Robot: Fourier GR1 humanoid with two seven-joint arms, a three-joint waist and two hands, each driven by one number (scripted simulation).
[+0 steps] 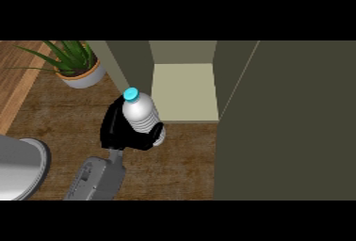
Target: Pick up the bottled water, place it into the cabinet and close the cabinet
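Note:
The bottled water point(141, 112) is clear with a cyan cap and is held upright above the wooden counter point(181, 160). My left hand point(124, 132) is shut on its lower half, with the black fingers wrapped round its base. Bottle and hand are just left of and in front of the open cabinet point(182, 92), whose pale shelf shows bare. The cabinet's dark olive door point(285, 122) stands open at the right. My right hand does not show.
A spiky green plant in a white and orange pot point(78, 70) stands at the back left. A large grey rounded shape point(17, 167) fills the lower left edge. The open door blocks the right side of the counter.

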